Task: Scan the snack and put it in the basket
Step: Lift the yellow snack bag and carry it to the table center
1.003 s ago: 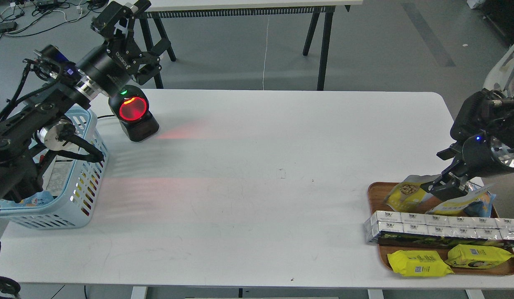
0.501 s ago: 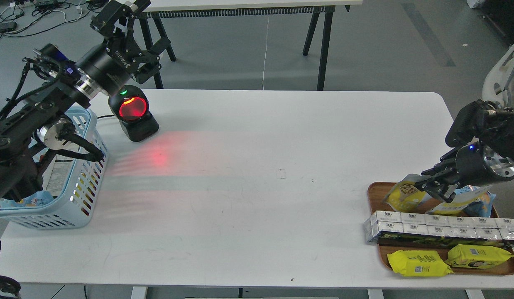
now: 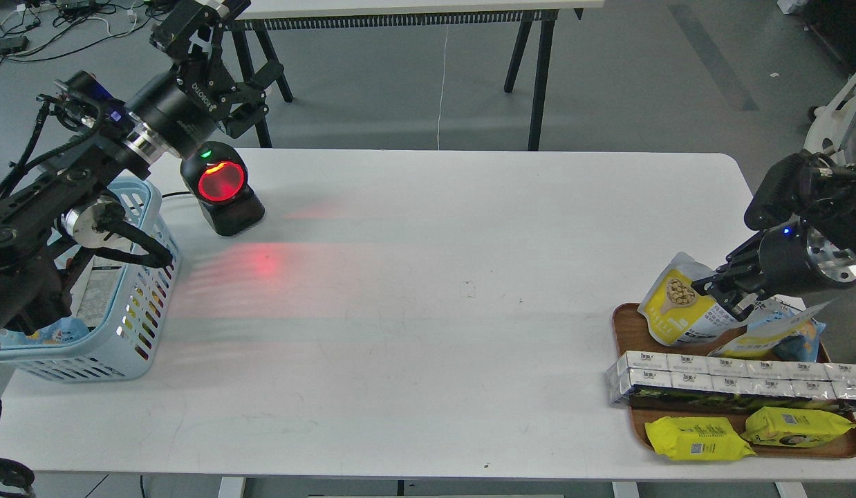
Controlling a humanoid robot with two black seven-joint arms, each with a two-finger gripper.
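1. Head view, governing relation: the snack pouch [image 3: 679,304] sits at right of frame, held by its right edge in the right claw [image 3: 727,289], which is closed on it. The pouch stands roughly upright, long axis tilted slightly left, its lower end over the brown wooden tray [image 3: 625,319]; whether it touches the tray cannot be told.
2. The barcode scanner [image 3: 222,188], red window lit, stands at upper left of frame, well apart from the pouch, across the open white bench [image 3: 428,290]. The right arm is the nearer one by far.
3. The light blue basket [image 3: 134,304] sits at far left, just beside the scanner.
4. The left claw [image 3: 193,34] hangs above and behind the scanner, fingers spread, holding nothing.
5. Around the pouch: a blue-and-yellow bag [image 3: 780,335] touching it, a row of silver cartons [image 3: 732,380], two flat yellow packets [image 3: 698,439].
6. Judgement: the bench between pouch and scanner is unobstructed; the left arm near the scanner could crowd the pass.
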